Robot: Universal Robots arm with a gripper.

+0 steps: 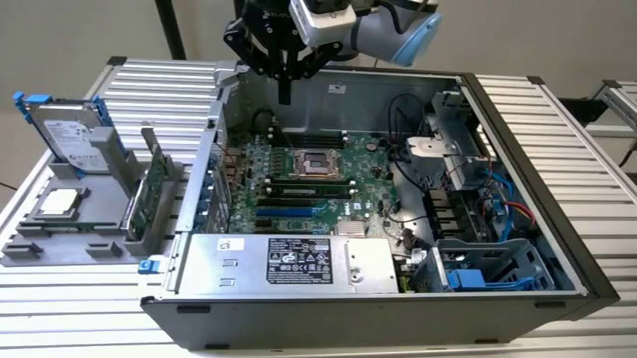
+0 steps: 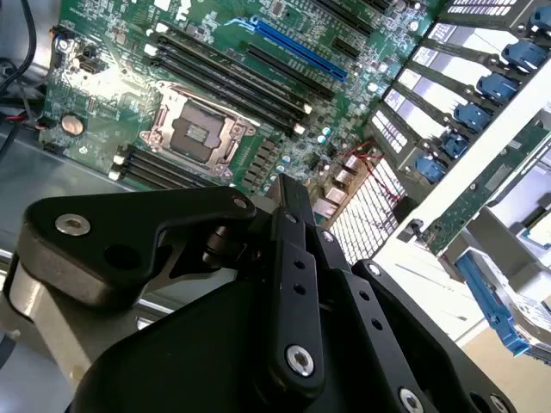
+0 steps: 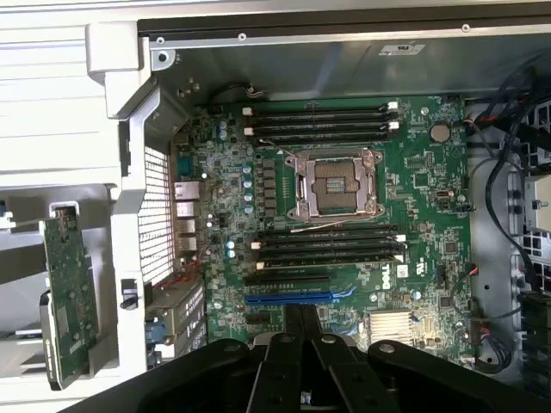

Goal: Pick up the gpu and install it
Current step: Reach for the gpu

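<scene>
While the gripper (image 1: 286, 95) hangs over the inside of the open computer case (image 1: 527, 149), its two black fingers (image 1: 285, 78) are pressed together into a single narrow tip with nothing between them. In both wrist views the dark linkages of the gripper (image 3: 301, 317) (image 2: 289, 188) block much of the scene, and the arm above it is cut off at the upper edge of the exterior view. Below the tip lies the green motherboard (image 1: 309, 186), with its empty CPU socket (image 3: 337, 185) and a blue expansion slot (image 3: 301, 297) partly covered by the finger ends in the first wrist view. Well apart from the gripper, outside the case on the exterior view's left, the gpu (image 1: 149, 190) stands on edge in a grey holder (image 1: 50, 250). It is seen nearly edge-on there, so its faces are hard to make out. The first wrist view shows its green circuit side (image 3: 69, 301), with the other face hidden. Beside it, a silver hard drive (image 1: 70, 138) with blue rails leans upright, and a small square chip (image 1: 60, 203) lies flat on the same holder.
</scene>
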